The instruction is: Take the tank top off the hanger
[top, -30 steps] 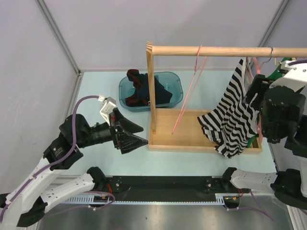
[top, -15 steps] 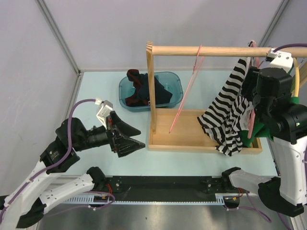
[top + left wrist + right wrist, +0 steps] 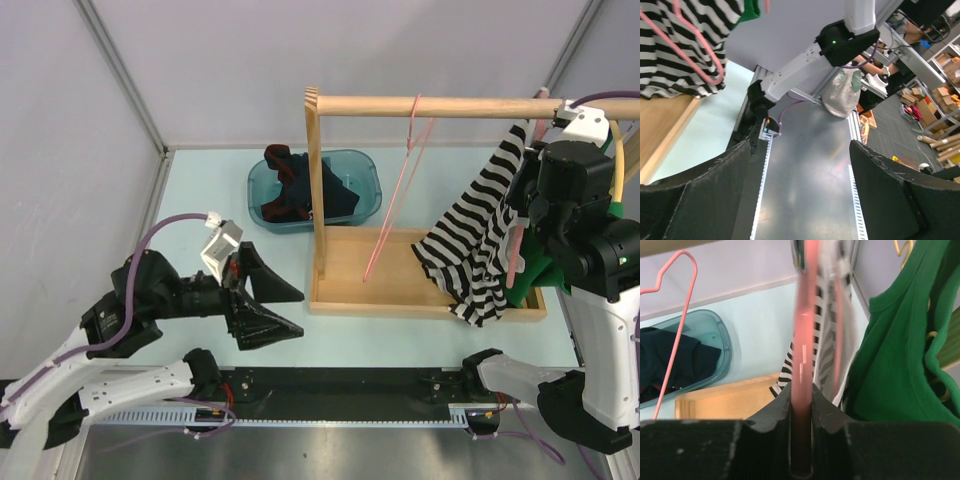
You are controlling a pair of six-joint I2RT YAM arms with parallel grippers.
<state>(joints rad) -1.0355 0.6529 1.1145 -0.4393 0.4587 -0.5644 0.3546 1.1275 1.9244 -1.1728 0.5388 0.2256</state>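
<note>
The black-and-white striped tank top hangs on a pink hanger from the right end of the wooden rod. Its lower part drapes into the rack's tray. My right gripper is up at the rod, shut on the pink hanger's wire, with the striped cloth just behind it. My left gripper hovers open and holding nothing over the table's left front, pointing right. Its wrist view shows the tank top and hanger at the upper left.
A green garment hangs right of the striped one. An empty pink hanger hangs mid-rod. The wooden rack's tray sits centre-right. A teal basin with dark clothes stands behind the rack's left post.
My right gripper moved down slightly and closed on the pink hanger's wire. My left arm drifted slightly toward the near edge, jaws still wide.
</note>
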